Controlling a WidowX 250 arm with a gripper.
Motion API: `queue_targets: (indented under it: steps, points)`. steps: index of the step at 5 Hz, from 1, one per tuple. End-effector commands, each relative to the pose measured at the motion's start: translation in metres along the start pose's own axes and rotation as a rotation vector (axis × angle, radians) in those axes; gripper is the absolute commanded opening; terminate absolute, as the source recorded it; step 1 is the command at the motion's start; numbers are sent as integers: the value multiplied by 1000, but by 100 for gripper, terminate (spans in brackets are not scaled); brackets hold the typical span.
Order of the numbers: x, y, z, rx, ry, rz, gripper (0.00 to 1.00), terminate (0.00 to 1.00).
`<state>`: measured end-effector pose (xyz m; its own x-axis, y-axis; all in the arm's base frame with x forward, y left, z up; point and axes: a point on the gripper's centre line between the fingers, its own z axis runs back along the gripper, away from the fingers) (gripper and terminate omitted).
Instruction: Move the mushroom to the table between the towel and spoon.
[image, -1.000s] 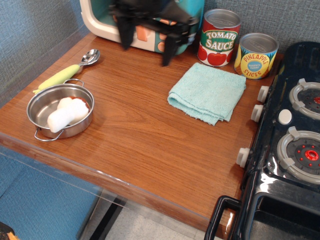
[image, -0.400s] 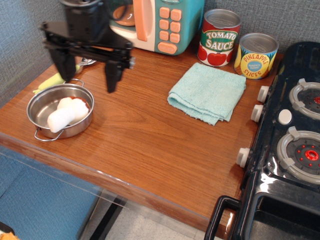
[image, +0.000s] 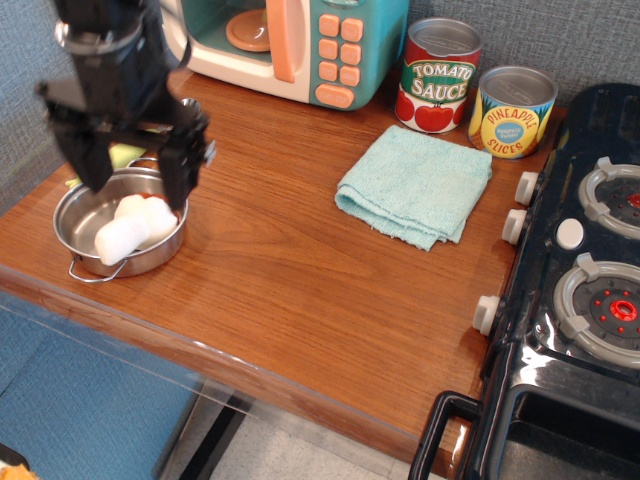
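Pincer: the gripper (image: 133, 185) hangs over the back rim of the pan (image: 75, 205), jaws spread wide, nothing between them.
Fingers: one dark finger (image: 180, 170) sits at the pan's right rim, the other over its left side; the mushroom lies below and between them.
Mushroom: the mushroom (image: 130, 229) lies on its side inside the pan, not yet gripped.
Long axis: it runs from front-left to back-right, thick white stem toward the front-left, reddish cap toward the back-right wall.
Step in hand: lining up for the pick, I judge. Best to lower straight down with the fingers across the stem, not along it, and close on the fat white part.
Watch for: the right finger looks close to the rim; catching it could tip or drag the pan.
Spoon: mostly hidden behind the arm.
Goal spot: bare table (image: 280, 200) left of the towel (image: 415, 185), well apart from the pan.
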<state>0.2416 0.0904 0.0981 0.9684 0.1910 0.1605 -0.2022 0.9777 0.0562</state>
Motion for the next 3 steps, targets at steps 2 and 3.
queue_targets:
  steps: [2,3]
  points:
    - [-10,19,-27,13,90,-11,100,0]
    - [-11,21,-32,26,135,24,100,0]
